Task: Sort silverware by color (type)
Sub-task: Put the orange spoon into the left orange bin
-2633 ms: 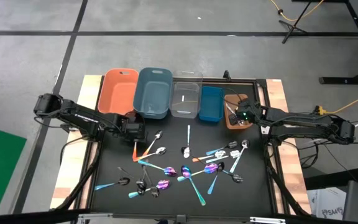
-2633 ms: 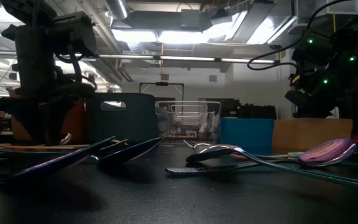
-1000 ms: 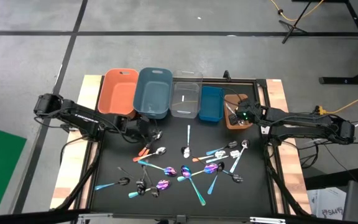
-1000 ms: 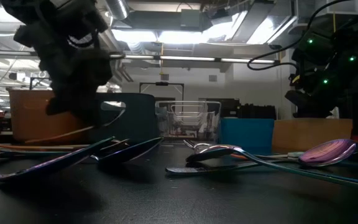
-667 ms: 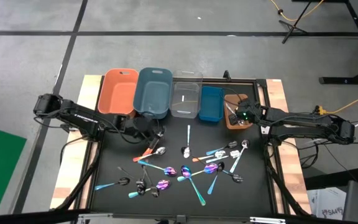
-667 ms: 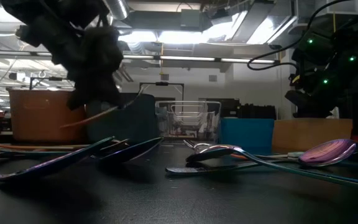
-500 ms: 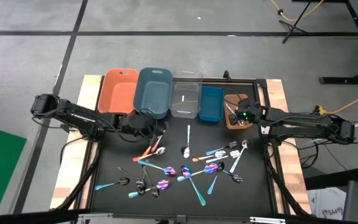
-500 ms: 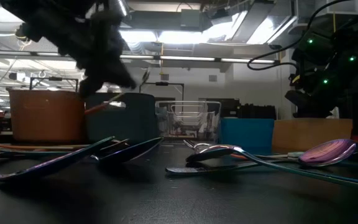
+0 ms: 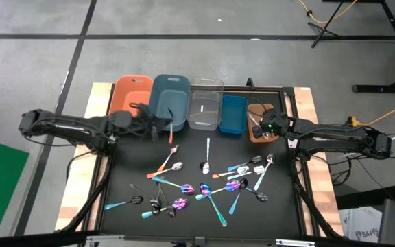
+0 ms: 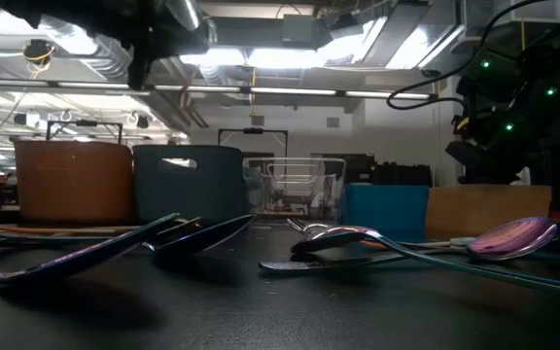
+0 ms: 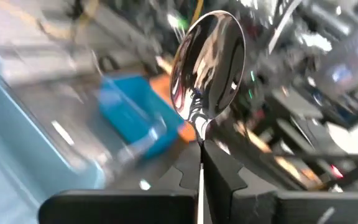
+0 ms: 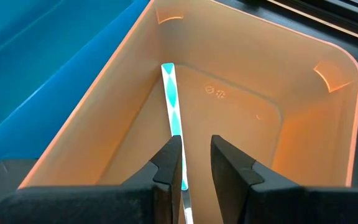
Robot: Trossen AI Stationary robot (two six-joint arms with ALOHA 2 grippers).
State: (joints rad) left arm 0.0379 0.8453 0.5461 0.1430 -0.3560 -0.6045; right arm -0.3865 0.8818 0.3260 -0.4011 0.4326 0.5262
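Left gripper (image 9: 162,122), as I see it, pinches a silver spoon (image 11: 207,68) over the grey-blue bin (image 9: 169,92). Right gripper (image 12: 190,163), jaws narrowly parted above a teal-handled utensil (image 12: 173,118), hangs inside the brown bin (image 12: 303,99). Orange bin (image 9: 130,97), clear bin (image 9: 206,110) and blue bin (image 9: 232,115) complete the row; remaining silverware (image 9: 204,180) lies scattered on the worktop (image 9: 280,206).
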